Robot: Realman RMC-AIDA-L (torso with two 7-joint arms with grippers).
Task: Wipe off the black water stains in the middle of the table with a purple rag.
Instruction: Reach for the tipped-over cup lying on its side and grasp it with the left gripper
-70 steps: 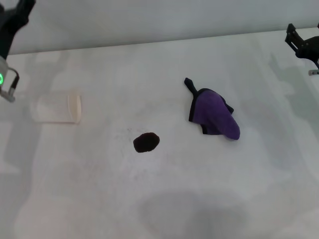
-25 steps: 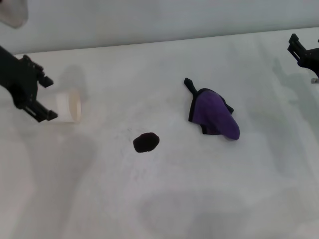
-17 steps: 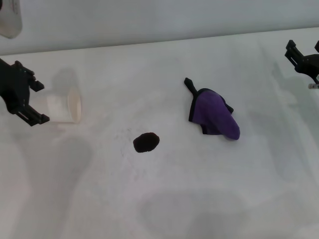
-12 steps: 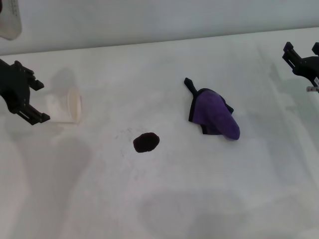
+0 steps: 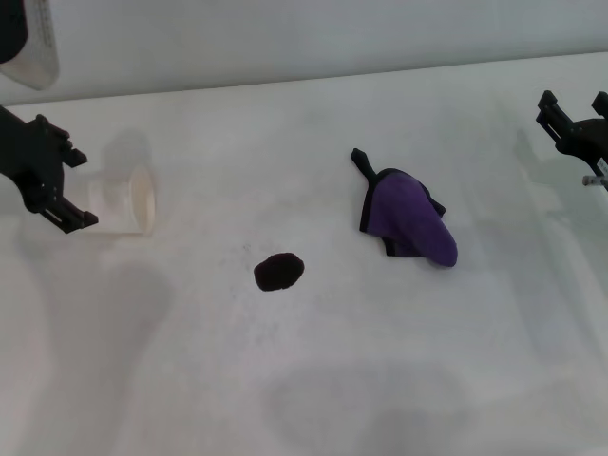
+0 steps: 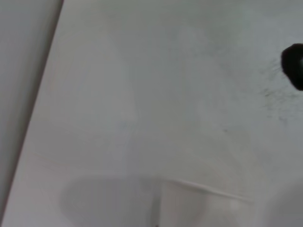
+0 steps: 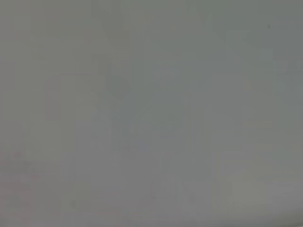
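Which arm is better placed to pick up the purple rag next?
Right, probably. The purple rag lies right of the stain, nearer the right gripper; the left gripper sits far left by the cup.

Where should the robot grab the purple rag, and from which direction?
Grip the raised purple hump of the purple rag, coming straight down from above. It lies bunched on the table, so the bulge probably offers a fold to pinch; the thin black tail is flat.
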